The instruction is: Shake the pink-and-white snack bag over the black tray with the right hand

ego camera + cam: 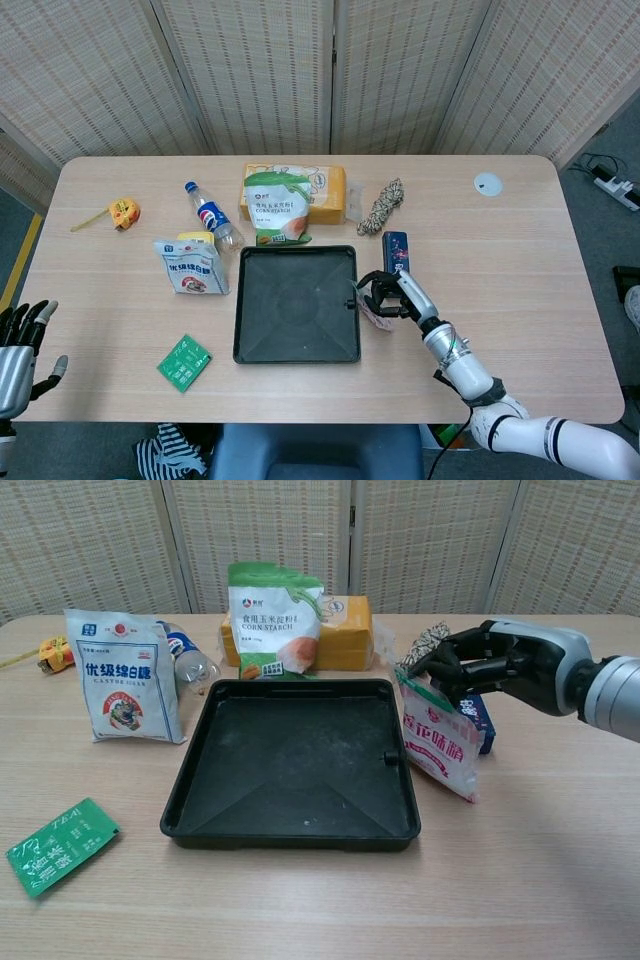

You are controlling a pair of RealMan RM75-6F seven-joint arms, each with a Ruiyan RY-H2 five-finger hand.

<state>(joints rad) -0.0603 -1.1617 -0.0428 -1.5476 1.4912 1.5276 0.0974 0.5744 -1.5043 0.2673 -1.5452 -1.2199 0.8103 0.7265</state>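
- While the right hand [478,667] grips the top edge of the pink-and-white snack bag [437,736], its dark fingers [440,661] are curled tight around the bag's top.
- Bag is tilted, just beside the right rim of the black tray [292,823], lower corner down by the table [560,860]; whether it touches the table I cannot tell.
- From the head view, the same right hand [392,294] sits at the tray's [297,357] right edge with the bag [373,311] under it.
- Small blue box [474,718] lies just behind the bag.
- Left hand [16,345] sits at the near left corner, fingers spread, holding nothing.
- Corn starch bag [273,620] stands behind the tray, sugar bag [124,677] to its left.
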